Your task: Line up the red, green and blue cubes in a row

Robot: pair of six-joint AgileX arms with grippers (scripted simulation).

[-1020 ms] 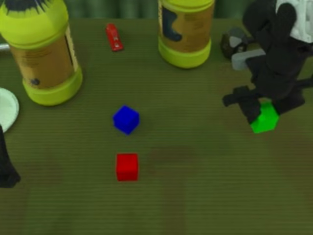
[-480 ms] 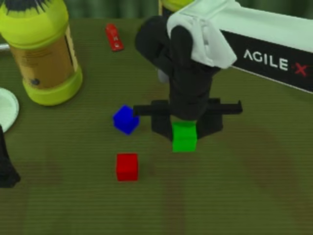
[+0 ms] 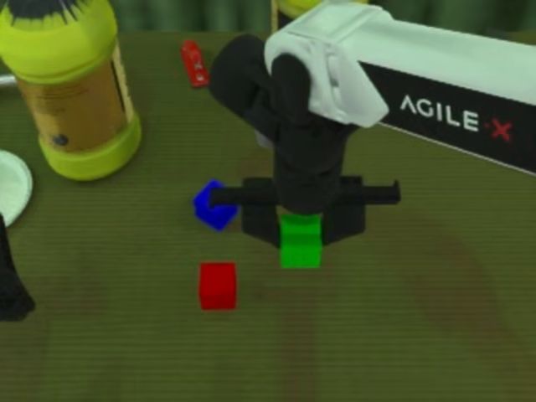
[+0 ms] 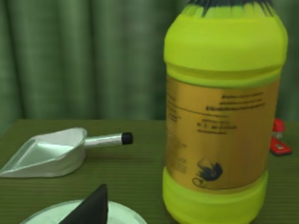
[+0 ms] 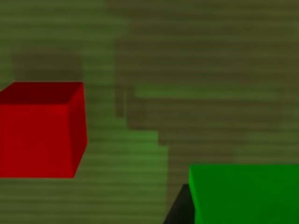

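Green cube (image 3: 300, 240) held between the closed fingers of the right gripper (image 3: 300, 230), near the middle of the table (image 3: 402, 335); whether it touches the surface cannot be told. The white and black right arm (image 3: 419, 92) reaches in from the table's right edge toward the centre. Blue cube (image 3: 214, 206) lies to the left of the gripper, its right side partly covered by the gripper's black crossbar. Red cube (image 3: 218, 286) rests on the table nearer the front edge, left of the green cube and apart from it; the right wrist view shows the red cube (image 5: 42, 130) and the green cube (image 5: 243, 193) with bare table between them. Left gripper (image 3: 10, 285) is parked at the table's left edge, and its opening cannot be told. Two yellow bottles stand by the back edge: one (image 3: 71, 84) at the back left corner, the other (image 3: 293, 7) mostly hidden behind the right arm. Small flat red piece (image 3: 194, 63) lies between them. White plate (image 3: 10, 186) sits at the left edge. The left wrist view adds a metal scoop (image 4: 51, 151) beside the left bottle.
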